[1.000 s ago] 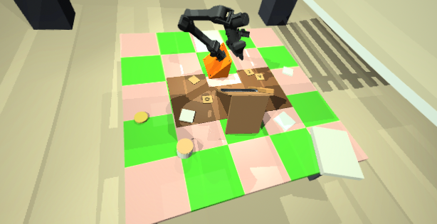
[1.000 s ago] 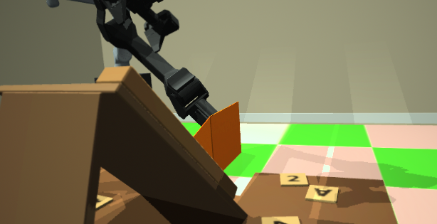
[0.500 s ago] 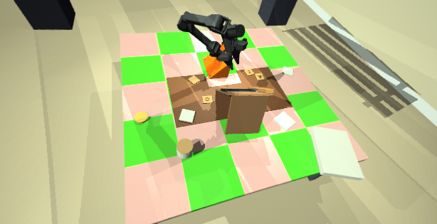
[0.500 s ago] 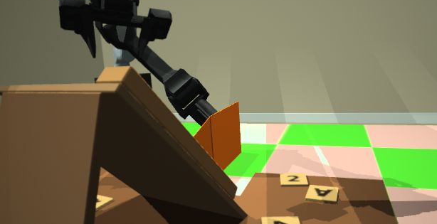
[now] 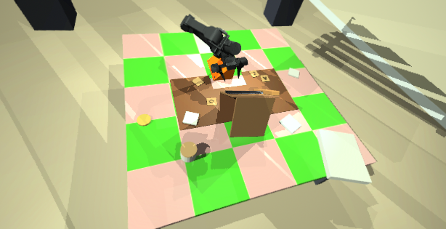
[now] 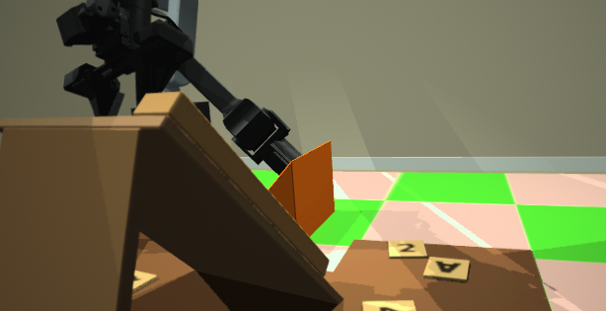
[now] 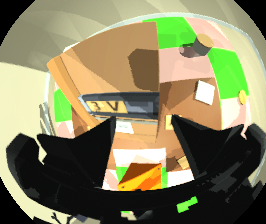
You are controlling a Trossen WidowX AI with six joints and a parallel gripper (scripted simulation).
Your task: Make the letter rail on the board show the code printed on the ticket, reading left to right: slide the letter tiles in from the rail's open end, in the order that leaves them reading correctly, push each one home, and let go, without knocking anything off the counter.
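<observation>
- Letter rail (image 5: 244, 92) (image 7: 144, 111) sits mid-tabletop, in from every edge, with 3 and V aboard.
- Your gripper (image 5: 232, 78) (image 6: 124, 111) (image 7: 144, 119) is mostly open, nothing held.
- Looks like you're between tiles; check the code, then line up carefully.

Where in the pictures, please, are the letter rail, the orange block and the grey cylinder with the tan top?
letter rail (image 5: 244, 92) (image 7: 143, 107): top and wrist views, on its dark channel
orange block (image 5: 214, 65) (image 6: 316, 187): top and exterior views, on a side face
grey cylinder (image 5: 188, 150) (image 7: 203, 44): top and wrist views, on its tan top
</observation>
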